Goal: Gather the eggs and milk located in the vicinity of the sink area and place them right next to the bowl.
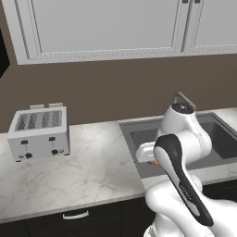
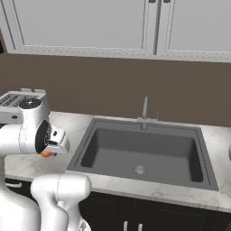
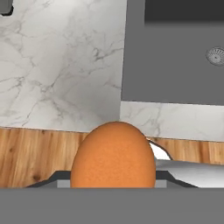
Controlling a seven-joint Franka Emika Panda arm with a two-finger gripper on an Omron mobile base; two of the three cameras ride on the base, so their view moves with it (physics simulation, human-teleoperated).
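Observation:
An orange-brown egg (image 3: 113, 155) sits between the fingertips of my gripper (image 3: 113, 184), which is shut on it. The egg shows as a small orange spot under the hand in the left base view (image 1: 156, 163) and in the right base view (image 2: 46, 154). The gripper (image 1: 149, 157) hangs above the counter's front edge, just left of the dark grey sink (image 2: 144, 149). The sink's basin holds nothing but its round drain (image 2: 140, 170). The milk is out of view. A pale curved sliver (image 2: 229, 152) at the counter's far right may be the bowl; I cannot tell.
A silver toaster (image 1: 39, 132) stands on the marble counter (image 1: 92, 166) at the left. The slim faucet (image 2: 145, 113) rises behind the sink. White wall cabinets (image 1: 106, 28) hang above. Wooden floor (image 3: 35, 153) lies below the counter edge.

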